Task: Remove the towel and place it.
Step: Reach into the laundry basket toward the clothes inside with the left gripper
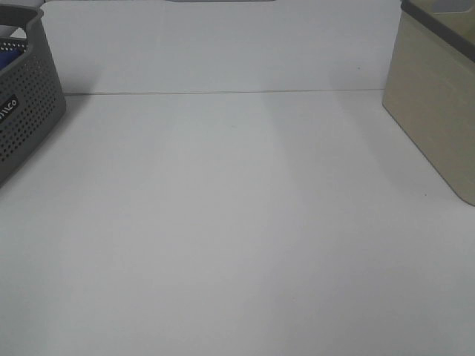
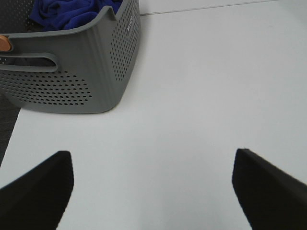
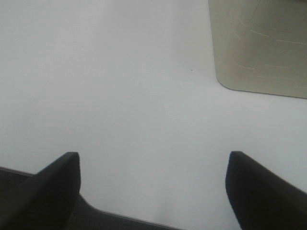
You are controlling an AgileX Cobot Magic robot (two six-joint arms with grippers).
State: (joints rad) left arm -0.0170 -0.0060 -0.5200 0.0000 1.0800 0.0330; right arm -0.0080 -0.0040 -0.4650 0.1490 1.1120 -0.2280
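Inside the grey basket [image 2: 96, 72], blue towel [image 2: 67, 12] bunched, left end effector [image 2: 151, 158] and right end effector [image 3: 152, 155] both released (nothing held)

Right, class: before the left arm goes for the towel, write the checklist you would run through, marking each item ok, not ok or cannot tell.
1. Towel in sight, lying in the basket: ok.
2. Left gripper open and empty: ok.
3. Right gripper open and empty: ok.
4. Left gripper over the towel: not ok; it is over the table, short of the basket.
5. Table between the basket and the bin free for laying the towel: ok.
6. Towel free of snags: cannot tell; only part of it shows.
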